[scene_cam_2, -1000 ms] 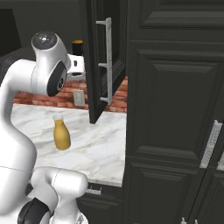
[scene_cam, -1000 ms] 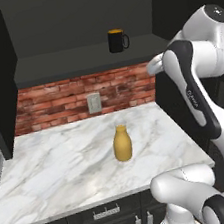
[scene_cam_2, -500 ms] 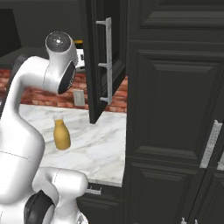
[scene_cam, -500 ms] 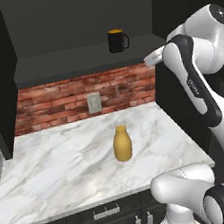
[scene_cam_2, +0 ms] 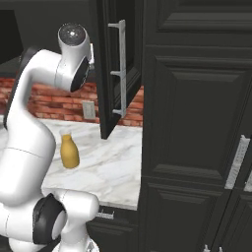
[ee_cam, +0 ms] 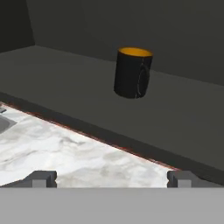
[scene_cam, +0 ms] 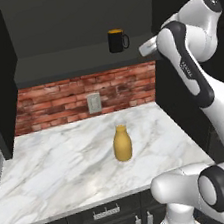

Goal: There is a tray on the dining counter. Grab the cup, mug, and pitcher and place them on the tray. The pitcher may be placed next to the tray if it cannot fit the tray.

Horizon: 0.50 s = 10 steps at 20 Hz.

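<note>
The arm has swung up toward the dark shelf (scene_cam: 77, 63), and the gripper (ee_cam: 111, 177), fingers spread wide and empty, now faces the mug (ee_cam: 132, 72) standing there; the pitcher (scene_cam: 122, 143) waits below on the marble tabletop (scene_cam: 51, 168). Mug looks first.

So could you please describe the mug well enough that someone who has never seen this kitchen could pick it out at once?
Find the brick backsplash behind the marble counter; directly above it runs a dark cabinet shelf. The mug stands upright on that shelf, toward its right end. It is small and black with a side handle and an orange-yellow inside, unlike the yellow-orange pitcher, which stands below on the counter.
</note>
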Tool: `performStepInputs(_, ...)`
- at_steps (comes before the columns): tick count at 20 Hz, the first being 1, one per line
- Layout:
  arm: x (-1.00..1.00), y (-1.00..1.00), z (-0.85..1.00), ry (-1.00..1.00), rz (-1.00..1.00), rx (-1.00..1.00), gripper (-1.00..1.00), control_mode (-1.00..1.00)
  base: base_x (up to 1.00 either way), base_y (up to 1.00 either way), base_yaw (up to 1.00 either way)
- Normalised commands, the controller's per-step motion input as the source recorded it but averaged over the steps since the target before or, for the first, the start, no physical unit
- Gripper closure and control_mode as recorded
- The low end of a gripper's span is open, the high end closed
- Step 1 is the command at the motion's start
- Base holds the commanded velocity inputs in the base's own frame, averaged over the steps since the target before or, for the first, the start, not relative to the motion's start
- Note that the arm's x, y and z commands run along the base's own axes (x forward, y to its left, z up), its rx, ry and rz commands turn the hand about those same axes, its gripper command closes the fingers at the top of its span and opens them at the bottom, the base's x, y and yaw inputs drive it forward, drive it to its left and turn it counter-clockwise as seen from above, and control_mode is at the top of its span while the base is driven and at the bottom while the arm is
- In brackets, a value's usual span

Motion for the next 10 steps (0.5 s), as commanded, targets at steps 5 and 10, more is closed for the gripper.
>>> performStepInputs(5, 0.26, 0.05, 0.0, 0.0, 0.01, 0.0, -1.0, -1.0, 0.0, 0.0, 0.0)
performStepInputs(10, 0.25, 0.02, 0.0, -0.03, 0.0, 0.0, -1.0, -1.0, 0.0, 0.0, 0.0)
